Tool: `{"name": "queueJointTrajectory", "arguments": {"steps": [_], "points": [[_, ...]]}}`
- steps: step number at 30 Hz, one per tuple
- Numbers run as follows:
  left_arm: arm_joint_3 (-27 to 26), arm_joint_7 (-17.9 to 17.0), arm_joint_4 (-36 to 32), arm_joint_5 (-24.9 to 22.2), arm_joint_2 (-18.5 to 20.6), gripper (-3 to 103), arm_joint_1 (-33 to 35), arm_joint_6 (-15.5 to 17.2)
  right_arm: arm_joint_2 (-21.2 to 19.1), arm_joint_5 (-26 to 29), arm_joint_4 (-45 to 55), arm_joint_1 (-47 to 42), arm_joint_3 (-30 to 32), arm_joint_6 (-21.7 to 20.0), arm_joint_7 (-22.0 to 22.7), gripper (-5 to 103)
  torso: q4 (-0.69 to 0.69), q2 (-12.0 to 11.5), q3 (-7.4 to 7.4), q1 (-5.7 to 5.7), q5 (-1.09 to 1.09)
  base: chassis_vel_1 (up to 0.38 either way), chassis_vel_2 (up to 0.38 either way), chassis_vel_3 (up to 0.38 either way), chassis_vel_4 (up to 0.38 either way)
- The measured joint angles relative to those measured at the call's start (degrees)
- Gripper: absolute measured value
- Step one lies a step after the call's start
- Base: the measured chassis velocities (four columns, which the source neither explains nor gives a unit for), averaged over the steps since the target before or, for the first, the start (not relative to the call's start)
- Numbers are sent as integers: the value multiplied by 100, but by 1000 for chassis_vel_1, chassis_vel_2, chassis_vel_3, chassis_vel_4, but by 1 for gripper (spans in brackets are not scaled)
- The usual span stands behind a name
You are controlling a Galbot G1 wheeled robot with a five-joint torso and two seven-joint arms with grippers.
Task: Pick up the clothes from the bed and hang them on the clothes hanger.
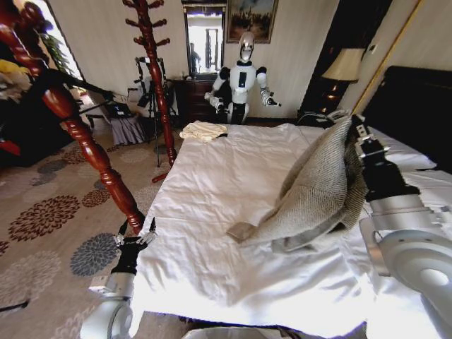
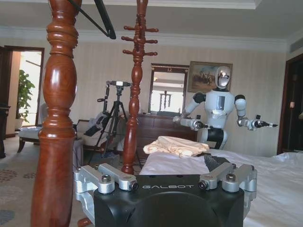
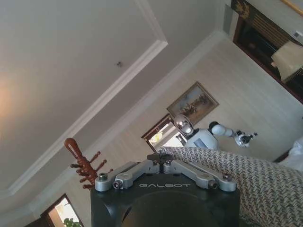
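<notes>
The clothes, a grey-beige flecked knit jacket [image 1: 318, 191], hang partly lifted off the bed [image 1: 212, 183], with the hem and a sleeve still trailing on the white duvet. My right gripper [image 1: 357, 131] is shut on the jacket's upper edge; the knit [image 3: 265, 184] drapes from its closed fingers [image 3: 147, 168]. The thin black clothes hanger [image 1: 81, 85] hangs on the near wooden pole at the left, and its curved shoulder [image 2: 102, 16] sits high above my left gripper. My left gripper [image 1: 136, 229] stands open and empty by the bed's near left corner, beside that pole.
A reddish-brown pegged pole [image 1: 92, 152] rises close on my left and a second one [image 1: 157, 78] stands farther back. A small cream folded cloth [image 1: 203, 131] lies at the bed's far corner. Beyond it are another robot [image 1: 242, 78], a tripod [image 1: 152, 106] and a lamp [image 1: 345, 65].
</notes>
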Motion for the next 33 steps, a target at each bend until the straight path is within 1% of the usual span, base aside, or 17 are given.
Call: {"name": "queueJointTrajectory", "arguments": {"steps": [2,4,5,7,8,9,10,11,15,16,20,21,24,26,27,31,33], "points": [[82,39,11,-144,90,100,-77,31,103,-70,-1,78,-288,-85,61,0,0,0,0,-1,0,0,0,0,0],[178,124,33,-368,231,100,-163,81,124,-128,-9,215,-611,-121,7,0,1,0,0,-1,-2,0,0,0,0],[178,124,33,-368,231,100,-163,81,124,-128,-9,215,-611,-121,7,0,1,0,0,-1,-2,0,0,0,0],[295,212,66,-566,383,100,-242,117,123,-162,-169,382,-937,-125,-132,0,1,1,0,-1,-4,0,0,0,0],[437,314,133,-699,537,100,-325,123,148,-195,-568,666,-1352,-119,-281,0,-1,1,-1,-1,-5,0,0,0,0],[535,366,212,-722,614,100,-386,117,197,-237,-874,909,-1676,-96,-328,0,0,1,0,-1,-1,0,0,0,0],[535,366,212,-722,614,100,-386,117,197,-237,-874,909,-1676,-96,-328,0,0,1,0,-1,-1,0,0,0,0],[662,417,312,-718,682,100,-458,98,295,-289,-1205,1252,-2093,-59,-348,0,1,0,0,0,0,0,0,0,0],[1157,665,593,-652,798,100,-665,53,704,-403,-1945,2312,-3294,9,-319,0,4,0,1,1,-2,0,0,0,0],[1157,665,593,-652,798,100,-665,53,704,-403,-1945,2312,-3294,9,-319,0,4,0,1,1,-2,0,0,0,0],[1784,906,735,-633,919,100,-953,114,1002,-507,-2464,3011,-4016,21,-392,0,2,0,1,0,-2,0,0,0,0],[1784,906,735,-633,919,100,-953,114,1002,-507,-2464,3011,-4016,21,-392,0,2,0,1,0,-2,0,0,0,0],[2421,925,874,-594,925,100,-1298,292,1183,-625,-2850,3368,-4327,81,-467,0,0,0,1,0,-2,0,0,0,0],[2764,912,993,-521,834,100,-1491,373,1312,-688,-3046,3501,-4420,122,-501,0,1,0,0,0,0,0,0,0,0],[2764,912,993,-521,834,100,-1491,373,1312,-688,-3046,3501,-4420,122,-501,0,1,0,0,0,0,0,0,0,0],[3377,778,1288,-213,485,100,-1917,455,1634,-813,-3329,3669,-4535,182,-536,0,1,0,1,0,0,0,0,0,0],[3462,766,1311,-186,435,100,-1968,469,1674,-831,-3365,3681,-4551,189,-545,0,2,-1,0,0,-1,0,0,0,0]]}}
